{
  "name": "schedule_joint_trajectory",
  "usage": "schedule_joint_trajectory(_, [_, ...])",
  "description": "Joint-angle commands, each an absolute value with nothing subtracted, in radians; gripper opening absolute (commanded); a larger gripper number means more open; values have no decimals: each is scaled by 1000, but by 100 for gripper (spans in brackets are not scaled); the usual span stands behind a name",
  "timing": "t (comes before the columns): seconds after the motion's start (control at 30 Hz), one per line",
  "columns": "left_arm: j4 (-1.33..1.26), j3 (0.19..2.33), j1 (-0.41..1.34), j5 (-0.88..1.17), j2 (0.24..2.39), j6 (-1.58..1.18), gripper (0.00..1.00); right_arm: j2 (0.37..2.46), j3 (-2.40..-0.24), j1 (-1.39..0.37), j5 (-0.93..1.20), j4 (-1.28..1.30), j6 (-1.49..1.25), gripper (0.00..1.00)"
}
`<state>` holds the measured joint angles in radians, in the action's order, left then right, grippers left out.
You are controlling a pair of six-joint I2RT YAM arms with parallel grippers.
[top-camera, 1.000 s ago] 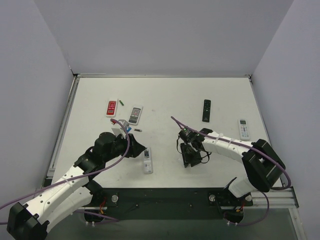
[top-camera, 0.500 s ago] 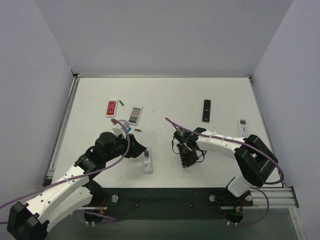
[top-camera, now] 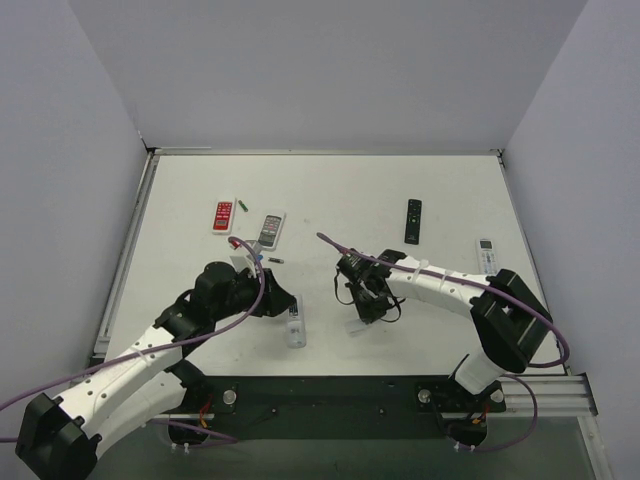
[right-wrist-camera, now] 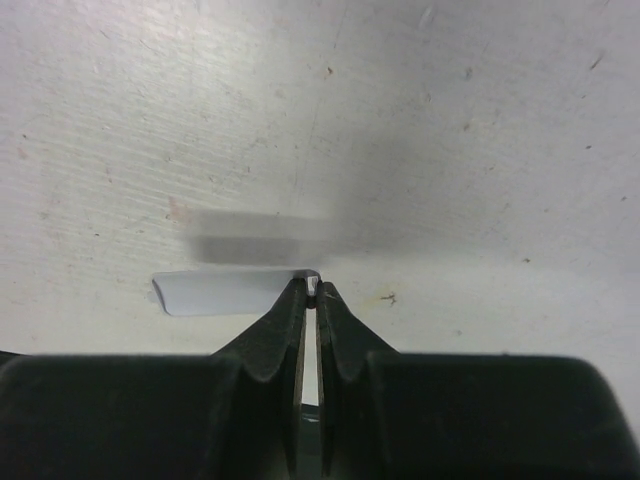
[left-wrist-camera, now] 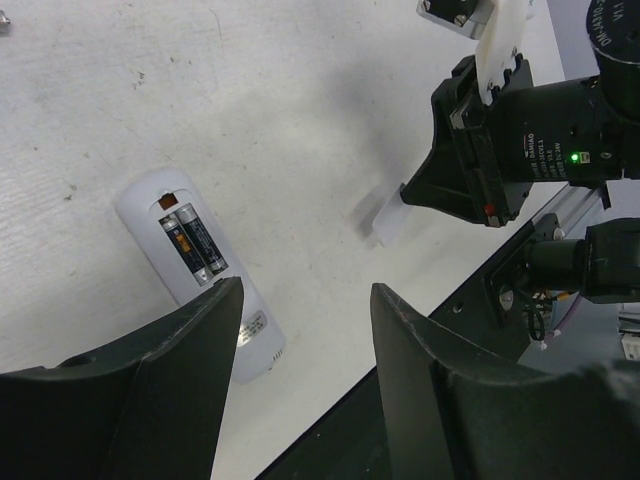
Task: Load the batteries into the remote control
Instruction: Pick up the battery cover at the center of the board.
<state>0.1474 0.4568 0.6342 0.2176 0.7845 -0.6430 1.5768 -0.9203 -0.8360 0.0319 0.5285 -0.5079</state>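
Left wrist view: the remote control (left-wrist-camera: 247, 325) lies back-up on the table (left-wrist-camera: 250, 90). Its recess is uncovered, and two batteries (left-wrist-camera: 200, 240) sit side by side inside it. The left gripper (left-wrist-camera: 310, 290) hangs over the remote's lower end with its fingers spread wide, holding nothing. To the right of the remote, near it but apart, the right gripper (left-wrist-camera: 408, 192) has its fingers pressed together on the edge of a thin white battery cover (left-wrist-camera: 388, 220) (whether the cover's free end touches the table cannot be told). Top external view: a loose cell (top-camera: 272, 260), a grey remote (top-camera: 271, 230) and a red remote (top-camera: 223, 216) lie beyond the remote control.
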Motion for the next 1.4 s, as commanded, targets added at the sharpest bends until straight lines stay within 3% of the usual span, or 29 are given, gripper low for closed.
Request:
schedule_joint_trajectory(0.0, [49,468,632,285,816,-672,64,1556,-994,-867,-87,584,-443,0])
schedule_joint_trajectory(0.2, [-27,514,632,400,902,-683,67,1462,-1061,-939,-222,516,-315,0])
schedule_joint_trajectory(0.37, [-139,545,632,540,975,-725,68,1341,-1020,-976,-219,330,-155,0])
schedule_joint_trajectory(0.7, [-169,669,641,630,1080,-742,68,1247,-980,-1005,-181,155,20,0])
schedule_joint_trajectory(0.83, [-112,722,660,597,1114,-709,64,1241,-983,-1014,-172,130,44,0])
schedule_joint_trajectory(1.03, [73,831,727,482,1169,-597,50,1247,-1005,-1014,-160,130,52,0])
schedule_joint_trajectory(1.37, [215,880,791,259,1163,-506,47,1246,-1019,-1014,-160,138,28,0])
